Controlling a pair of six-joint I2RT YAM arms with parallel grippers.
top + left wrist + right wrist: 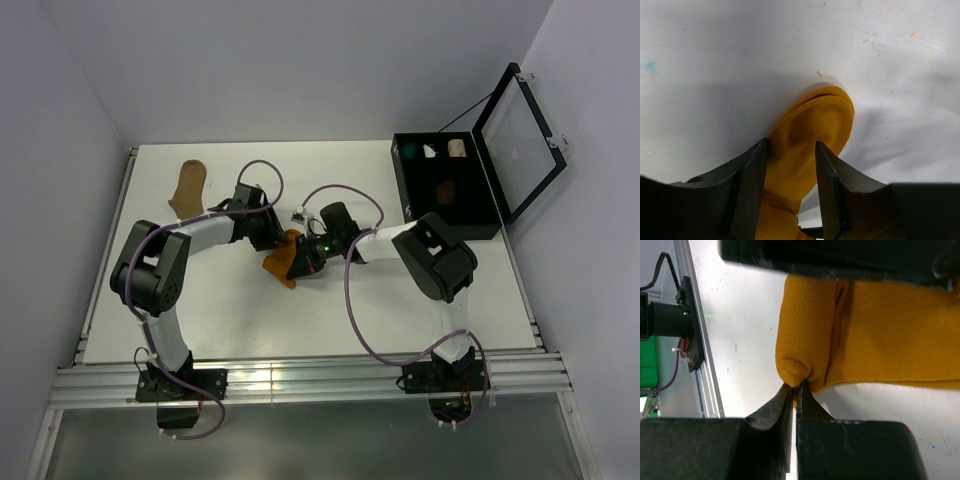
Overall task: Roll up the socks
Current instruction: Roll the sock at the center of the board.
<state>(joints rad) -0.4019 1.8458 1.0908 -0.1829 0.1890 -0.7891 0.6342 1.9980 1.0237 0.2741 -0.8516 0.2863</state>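
Both arms meet over the mustard sock (281,264) (812,132) (875,330), which lies on the worktop (470,295) well to the left of the black case (398,190) and a bit nearer to me than it. The left fingers (751,182) are part open with the sock loosely between them, still closing, so I don't read that as a grip yet. The right fingers (774,416) are almost fully together, with just a thin slit between the tips, and they pinch a small tuck of fabric at the sock's folded-over edge. That edge is rolled into a thick bulge; the rest of the sock lies flat.

The tan sock (187,187) lies flat, farther left from the case than the mustard one, about level with the case and apart from both arms.

The case stands with its lid (520,135) swung up on the right side. Teal, white and cream bundles (430,150) sit in its back row. There is something brownish lower in the case, but I can't tell what it is.
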